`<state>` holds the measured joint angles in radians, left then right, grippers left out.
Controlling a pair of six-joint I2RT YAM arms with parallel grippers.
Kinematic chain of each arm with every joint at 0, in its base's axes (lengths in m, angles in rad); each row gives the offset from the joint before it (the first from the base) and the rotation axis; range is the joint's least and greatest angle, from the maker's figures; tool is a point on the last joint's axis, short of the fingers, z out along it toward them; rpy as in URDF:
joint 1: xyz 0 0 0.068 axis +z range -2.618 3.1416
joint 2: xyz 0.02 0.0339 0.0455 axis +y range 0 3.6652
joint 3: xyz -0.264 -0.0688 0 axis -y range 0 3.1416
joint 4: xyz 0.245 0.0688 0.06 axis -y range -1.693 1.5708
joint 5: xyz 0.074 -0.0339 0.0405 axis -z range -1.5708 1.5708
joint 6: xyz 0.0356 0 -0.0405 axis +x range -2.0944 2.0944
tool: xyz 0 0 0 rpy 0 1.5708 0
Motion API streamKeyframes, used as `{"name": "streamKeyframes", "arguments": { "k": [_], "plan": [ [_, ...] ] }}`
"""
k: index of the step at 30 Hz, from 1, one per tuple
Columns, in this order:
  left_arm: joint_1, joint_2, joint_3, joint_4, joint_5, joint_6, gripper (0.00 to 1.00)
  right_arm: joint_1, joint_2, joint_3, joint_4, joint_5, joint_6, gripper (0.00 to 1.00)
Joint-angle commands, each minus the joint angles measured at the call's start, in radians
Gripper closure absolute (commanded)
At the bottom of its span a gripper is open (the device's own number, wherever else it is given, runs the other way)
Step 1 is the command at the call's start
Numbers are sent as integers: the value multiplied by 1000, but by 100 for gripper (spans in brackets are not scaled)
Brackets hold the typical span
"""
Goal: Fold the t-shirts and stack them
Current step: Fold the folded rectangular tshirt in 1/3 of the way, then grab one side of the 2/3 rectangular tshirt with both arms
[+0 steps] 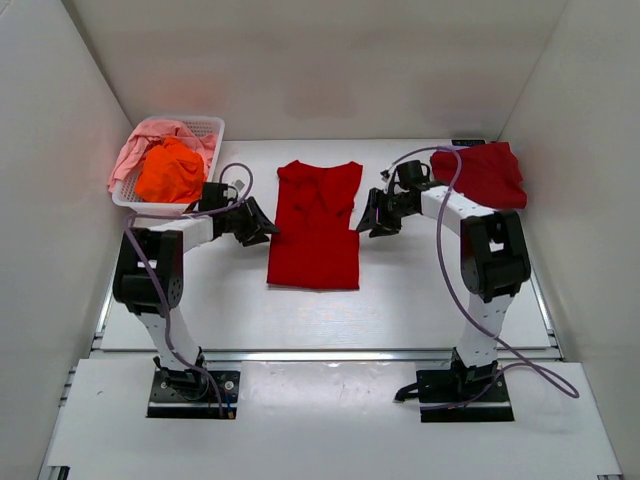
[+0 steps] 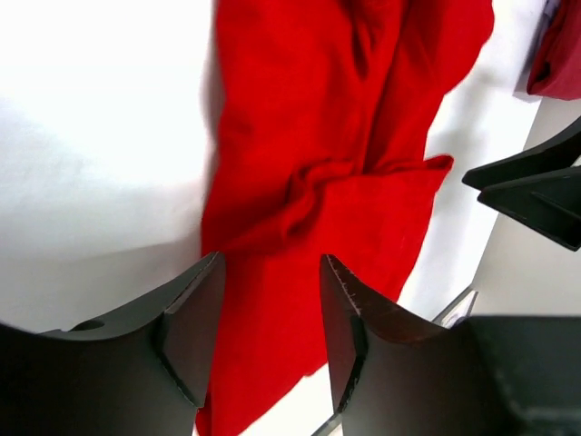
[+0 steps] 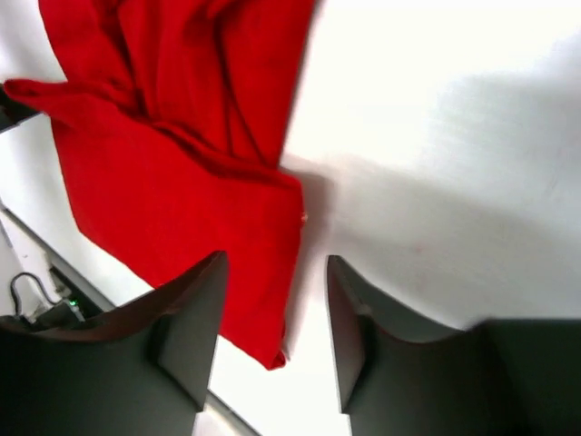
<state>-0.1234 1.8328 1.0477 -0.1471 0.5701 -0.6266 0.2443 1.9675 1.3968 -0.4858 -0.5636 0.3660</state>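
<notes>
From above, a red t-shirt (image 1: 315, 225) lies flat in the middle of the table (image 1: 400, 290), neck toward the far wall and hem already folded up to its middle. It is between the left gripper (image 1: 262, 222) and the right gripper (image 1: 368, 222), which sit low at its two side edges. It looks like thin, limp cloth: light, sure to sag and crease when lifted, and likely to slide on the smooth top. The two corners of the near folded edge look like the best places to pinch it, one per arm, so it can be folded evenly. The sleeves seem already tucked in, leaving a long narrow rectangle. A folded red shirt (image 1: 480, 173) rests at the far right. A basket (image 1: 210, 122) at the far left holds a pink garment (image 1: 135, 150) and an orange garment (image 1: 170, 170).

In the left wrist view, the left gripper (image 2: 270, 309) has its jaws spread and holds nothing. The t-shirt (image 2: 309, 163) lies just below and ahead, bunched into soft ridges where a fold crosses it.

In the right wrist view, the right gripper (image 3: 272, 309) is likewise spread and empty. It straddles the t-shirt's (image 3: 172, 163) straight edge, where a doubled layer shows.
</notes>
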Motion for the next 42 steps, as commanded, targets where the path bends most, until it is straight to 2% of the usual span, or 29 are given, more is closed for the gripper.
{"name": "streamKeyframes", "arguments": {
  "k": [1,4,8,11,15,20,21,22,23,24,25,26,31,36,42],
  "plan": [
    [11,-127,-84,41,46,8,43,29,-140,-109,53,28,8,54],
    [8,-230,-213,23,22,31,40,46,-242,-277,104,45,30,49],
    [-34,-372,-359,-20,-106,79,36,92,-369,-499,211,48,121,48],
    [-80,-441,-454,-13,-212,85,33,133,-406,-606,272,57,171,46],
    [-111,-455,-518,70,-253,15,32,164,-389,-659,365,57,229,46],
    [-148,-362,-468,96,-273,13,34,191,-300,-622,403,44,244,48],
    [-147,-348,-466,119,-268,-2,37,190,-280,-608,412,45,244,51],
    [-150,-330,-466,127,-274,-10,47,194,-260,-601,429,50,246,53],
    [-145,-323,-460,132,-274,-15,55,194,-250,-596,435,45,251,65],
    [-144,-308,-456,135,-259,-13,71,196,-236,-588,444,38,248,88],
    [-145,-300,-457,138,-230,-9,88,196,-228,-587,440,30,252,100],
    [-140,-303,-466,138,-214,-4,100,202,-228,-590,441,27,255,99],
    [-157,-377,-520,20,-184,65,100,234,-314,-666,365,53,241,100],
    [-243,-527,-604,-138,-154,134,100,299,-481,-780,265,59,237,100],
    [-289,-852,-729,-288,-133,61,100,365,-709,-926,199,27,286,100]
  ]
}}
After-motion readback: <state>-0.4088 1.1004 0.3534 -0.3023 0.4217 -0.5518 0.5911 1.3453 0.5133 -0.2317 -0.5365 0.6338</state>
